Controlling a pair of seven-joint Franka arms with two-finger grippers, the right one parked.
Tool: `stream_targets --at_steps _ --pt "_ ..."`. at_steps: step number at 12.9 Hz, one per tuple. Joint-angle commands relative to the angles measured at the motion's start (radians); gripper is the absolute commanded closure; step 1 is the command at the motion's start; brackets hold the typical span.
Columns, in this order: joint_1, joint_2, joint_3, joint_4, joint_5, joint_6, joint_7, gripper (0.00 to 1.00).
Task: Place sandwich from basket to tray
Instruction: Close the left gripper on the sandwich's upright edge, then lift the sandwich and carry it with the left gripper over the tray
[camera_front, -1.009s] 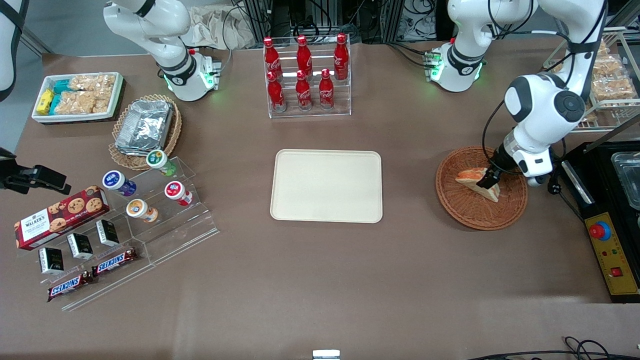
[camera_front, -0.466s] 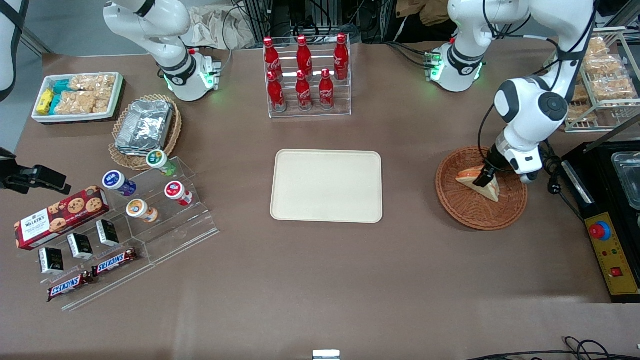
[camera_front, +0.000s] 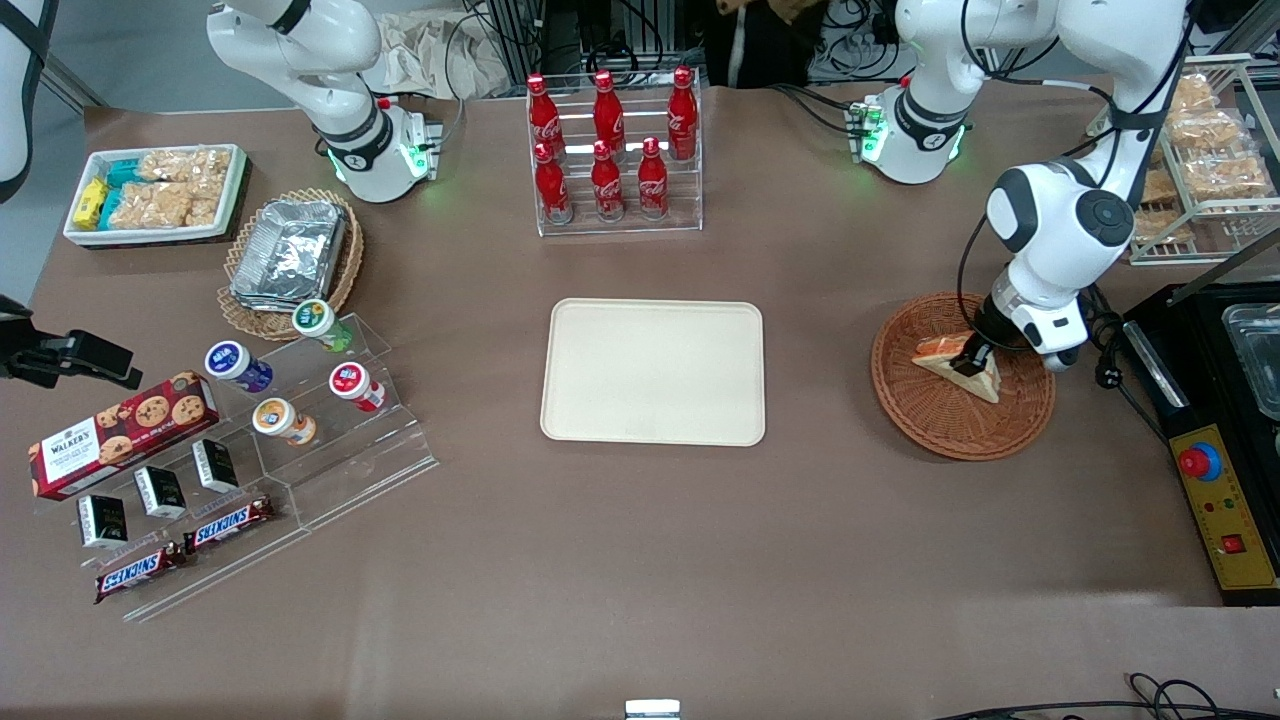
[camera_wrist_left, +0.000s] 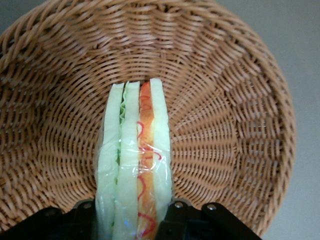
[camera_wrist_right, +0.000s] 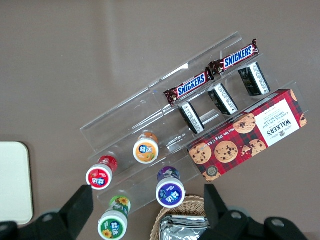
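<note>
The sandwich (camera_front: 945, 352), a wrapped wedge of white bread with orange-red and green layers, lies in the round reddish-brown wicker basket (camera_front: 930, 420) toward the working arm's end of the table. My left gripper (camera_front: 972, 358) is down in the basket, its black fingers pressed against both sides of the sandwich. In the left wrist view the sandwich (camera_wrist_left: 135, 160) stands on edge between the fingers of the gripper (camera_wrist_left: 132, 220), with the basket's weave (camera_wrist_left: 225, 125) around it. The cream-beige tray (camera_front: 652, 372) lies flat at the table's middle with nothing on it.
A rack of red cola bottles (camera_front: 610, 150) stands farther from the front camera than the tray. A black control box (camera_front: 1225, 500) and a wire rack of bagged snacks (camera_front: 1210, 170) flank the basket. Acrylic snack shelves (camera_front: 250, 440) lie toward the parked arm's end.
The left arm's wrist has shifted a little toward the table's middle and dropped lower over the basket. The sandwich has stayed where it was in the basket.
</note>
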Motion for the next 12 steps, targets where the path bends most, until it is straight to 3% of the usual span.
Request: stream_targets --at_steps 1,5,9,12 --pt "0.003 -0.060 -0.010 0.039 -0.015 -0.098 -0.005 1.00" --pt "0.003 -0.174 -0.008 0.204 0.017 -0.444 0.063 1.00" --pt "0.003 -0.185 -0.010 0.564 0.126 -0.936 0.172 1.00" --pt "0.001 -0.191 -0.069 0.715 0.144 -1.093 0.236 1.00"
